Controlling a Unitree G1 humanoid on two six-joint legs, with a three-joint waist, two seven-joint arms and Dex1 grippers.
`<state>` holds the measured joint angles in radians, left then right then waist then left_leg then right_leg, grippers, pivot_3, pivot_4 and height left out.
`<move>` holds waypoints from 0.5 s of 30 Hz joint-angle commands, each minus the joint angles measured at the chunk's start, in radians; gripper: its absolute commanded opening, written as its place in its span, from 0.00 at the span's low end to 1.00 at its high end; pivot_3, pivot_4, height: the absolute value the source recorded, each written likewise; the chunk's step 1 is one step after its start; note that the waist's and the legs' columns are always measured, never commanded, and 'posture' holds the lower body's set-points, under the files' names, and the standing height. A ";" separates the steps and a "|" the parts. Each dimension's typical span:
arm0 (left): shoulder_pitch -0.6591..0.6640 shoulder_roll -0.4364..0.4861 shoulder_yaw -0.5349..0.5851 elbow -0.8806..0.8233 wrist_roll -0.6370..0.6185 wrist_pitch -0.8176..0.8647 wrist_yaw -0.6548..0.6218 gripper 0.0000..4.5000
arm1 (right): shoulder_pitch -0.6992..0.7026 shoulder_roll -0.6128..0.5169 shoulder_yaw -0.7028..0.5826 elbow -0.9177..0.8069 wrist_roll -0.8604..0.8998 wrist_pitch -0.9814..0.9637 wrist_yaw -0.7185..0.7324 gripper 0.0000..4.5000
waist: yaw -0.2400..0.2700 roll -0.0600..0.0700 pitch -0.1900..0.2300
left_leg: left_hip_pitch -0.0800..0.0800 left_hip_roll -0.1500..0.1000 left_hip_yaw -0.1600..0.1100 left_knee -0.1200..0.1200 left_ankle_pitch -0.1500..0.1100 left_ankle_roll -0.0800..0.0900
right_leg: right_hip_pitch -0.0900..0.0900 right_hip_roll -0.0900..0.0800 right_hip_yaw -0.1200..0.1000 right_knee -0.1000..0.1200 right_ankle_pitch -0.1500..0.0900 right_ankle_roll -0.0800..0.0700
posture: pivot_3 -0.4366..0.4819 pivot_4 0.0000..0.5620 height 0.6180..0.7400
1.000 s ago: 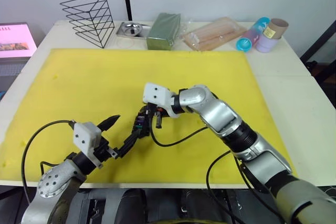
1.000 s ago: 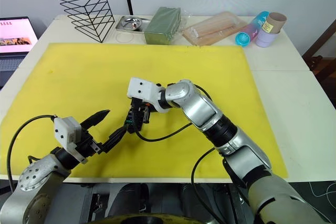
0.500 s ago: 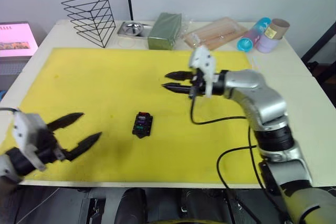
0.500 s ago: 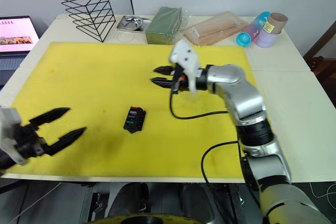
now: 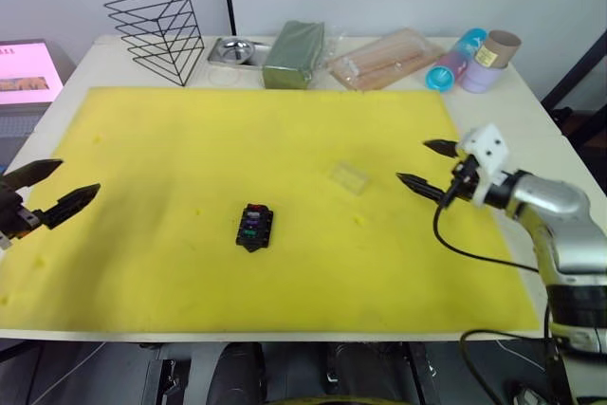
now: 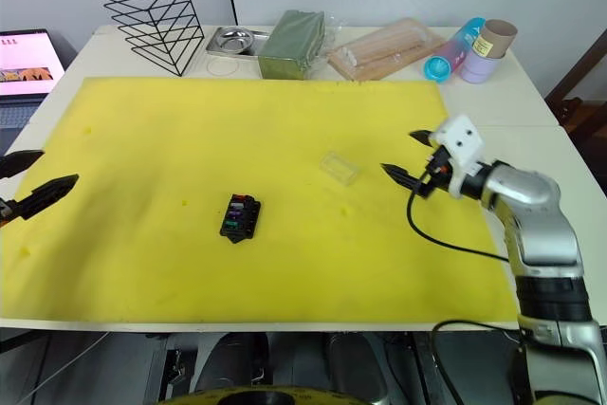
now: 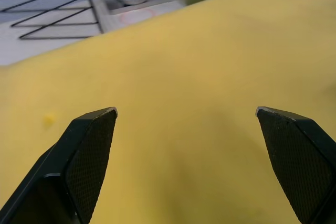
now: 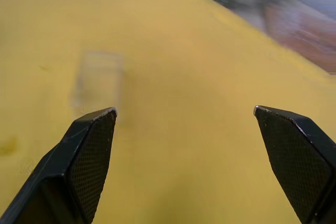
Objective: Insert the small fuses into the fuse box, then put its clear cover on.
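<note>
The black fuse box [image 5: 255, 226] lies on the yellow mat [image 5: 190, 149], a little left of centre, with small fuses [image 5: 252, 219] of red, purple and green seated in its slots. The clear cover [image 5: 349, 176] lies flat on the mat to the box's right and farther back; it shows faintly as the clear cover [image 8: 97, 77] in the right wrist view. My right gripper [image 5: 425, 164] hovers open at the mat's right side, to the right of the cover and apart from it. My left gripper [image 5: 52, 187] stands open at the mat's far left edge, well away from the box.
Along the table's back edge stand a black wire rack [image 5: 159, 30], a steel dish [image 5: 234, 50], a dark-green block [image 5: 295, 53], a clear packet of wooden sticks [image 5: 387, 59] and some cups [image 5: 479, 59]. A screen [image 5: 27, 73] glows at the far left.
Both grippers were together at the fuse box a second ago. The right one has opened and swung off to the right; the left has drawn back to the far left. The box stays put.
</note>
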<state>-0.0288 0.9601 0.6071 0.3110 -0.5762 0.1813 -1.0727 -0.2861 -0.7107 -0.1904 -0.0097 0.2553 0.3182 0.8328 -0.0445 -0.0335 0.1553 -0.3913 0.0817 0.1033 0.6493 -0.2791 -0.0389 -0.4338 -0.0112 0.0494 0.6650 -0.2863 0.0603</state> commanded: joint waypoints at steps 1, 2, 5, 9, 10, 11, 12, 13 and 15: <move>-0.030 0.003 0.008 0.063 0.033 -0.033 0.017 1.00 | 0.021 -0.001 -0.057 0.006 -0.003 -0.048 -0.049 0.99 | -0.001 0.000 0.000 | 0.000 0.000 0.000 0.000 0.000 0.000 | 0.000 0.000 0.000 0.000 0.000 0.000 | 0.48 0.27 1.00; -0.034 0.000 0.006 0.077 0.039 -0.041 0.017 1.00 | 0.025 -0.001 -0.057 0.012 -0.004 -0.054 -0.055 0.99 | -0.002 0.000 0.000 | 0.000 0.000 0.001 0.001 0.000 0.000 | 0.000 0.000 0.000 0.000 0.000 0.000 | 0.48 0.27 1.00; -0.040 -0.018 0.019 0.080 0.039 -0.041 0.037 1.00 | 0.026 -0.001 -0.043 0.007 -0.010 -0.056 -0.075 0.99 | 0.000 0.000 0.000 | 0.000 0.000 0.001 0.001 0.000 0.000 | 0.000 0.000 0.000 0.001 0.000 0.000 | 0.48 0.27 1.00; -0.052 -0.029 0.033 0.048 0.024 -0.028 0.058 1.00 | 0.002 -0.006 -0.034 0.022 -0.022 -0.053 -0.100 0.99 | 0.001 0.000 0.000 | 0.000 0.000 0.001 0.001 0.000 0.000 | 0.000 0.000 0.000 0.001 0.000 0.000 | 0.48 0.27 1.00; -0.072 -0.035 0.051 0.028 -0.012 0.011 0.080 1.00 | -0.006 -0.007 -0.035 0.025 -0.017 -0.046 -0.101 0.99 | 0.003 0.000 0.000 | 0.000 0.000 0.001 0.001 0.000 0.000 | 0.000 0.000 0.000 0.001 0.000 0.000 | 0.48 0.27 1.00; -0.086 -0.039 0.065 0.013 -0.038 0.041 0.096 1.00 | -0.010 -0.008 -0.036 0.027 -0.014 -0.042 -0.100 0.99 | 0.005 0.000 0.000 | 0.000 0.000 0.000 0.001 0.000 0.000 | 0.000 0.000 0.000 0.001 0.000 0.000 | 0.48 0.27 1.00; -0.108 -0.042 0.082 -0.027 -0.087 0.092 0.110 1.00 | -0.017 -0.012 -0.037 0.028 -0.009 -0.036 -0.095 0.99 | 0.006 0.000 0.000 | 0.000 0.000 0.000 0.001 0.000 0.000 | 0.000 0.000 0.000 0.001 0.000 0.000 | 0.48 0.27 1.00; -0.129 -0.033 0.088 -0.101 -0.144 0.156 0.116 1.00 | -0.029 -0.016 -0.035 0.021 0.001 -0.022 -0.085 0.99 | 0.007 -0.001 0.000 | 0.000 0.000 0.000 0.002 0.000 0.000 | 0.001 0.000 0.000 0.001 0.000 0.000 | 0.48 0.27 1.00; -0.161 -0.004 0.066 -0.276 -0.247 0.271 0.102 1.00 | -0.060 -0.027 -0.015 -0.002 0.019 0.012 -0.054 0.99 | 0.009 -0.003 0.000 | 0.000 0.000 -0.001 0.003 0.000 0.000 | 0.001 0.000 0.000 0.001 0.000 0.001 | 0.48 0.27 1.00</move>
<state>-0.1609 0.9095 0.6527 0.1729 -0.7360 0.3914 -0.9613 -0.3183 -0.7194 -0.2021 0.0275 0.2495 0.3213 0.7612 -0.0354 -0.0362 0.1555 -0.3922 0.0818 0.1024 0.6521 -0.2790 -0.0391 -0.4326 -0.0118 0.0496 0.6663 -0.2856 0.0614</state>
